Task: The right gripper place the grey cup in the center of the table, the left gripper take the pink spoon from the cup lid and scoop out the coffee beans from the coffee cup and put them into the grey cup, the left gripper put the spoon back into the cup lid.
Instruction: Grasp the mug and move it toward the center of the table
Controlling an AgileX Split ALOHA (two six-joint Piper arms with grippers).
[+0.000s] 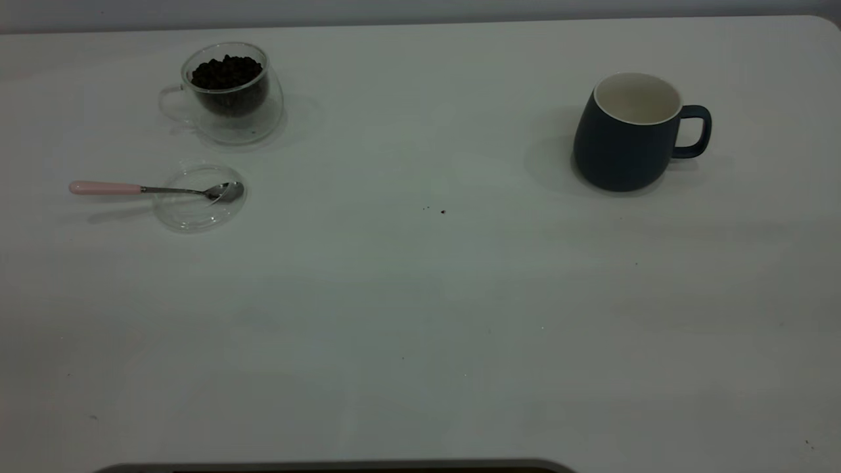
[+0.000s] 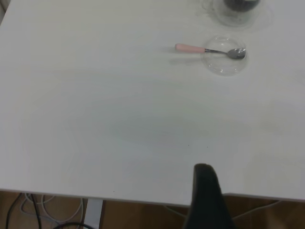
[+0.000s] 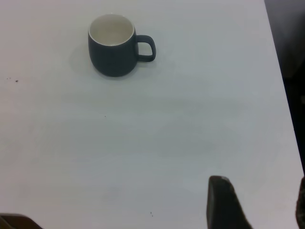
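Observation:
The grey cup (image 1: pixel 627 135) stands upright and empty at the table's right, handle to the right; it also shows in the right wrist view (image 3: pixel 113 46). The coffee cup (image 1: pixel 227 92), full of coffee beans (image 1: pixel 226 71), stands at the far left. In front of it lies the cup lid (image 1: pixel 197 200) with the pink spoon (image 1: pixel 105 188) across it, bowl on the lid, handle sticking out left. The spoon (image 2: pixel 190 48) and lid (image 2: pixel 224 62) show far off in the left wrist view. My left gripper (image 2: pixel 206 193) hangs over the table's near edge. My right gripper (image 3: pixel 259 191) is open and empty, far from the grey cup.
The white table (image 1: pixel 420 315) has a few dark specks (image 1: pixel 441 211) near its middle. Neither arm shows in the exterior view. The table's edge (image 2: pixel 143 196) with cables below it shows in the left wrist view, and its right edge (image 3: pixel 281 76) in the right wrist view.

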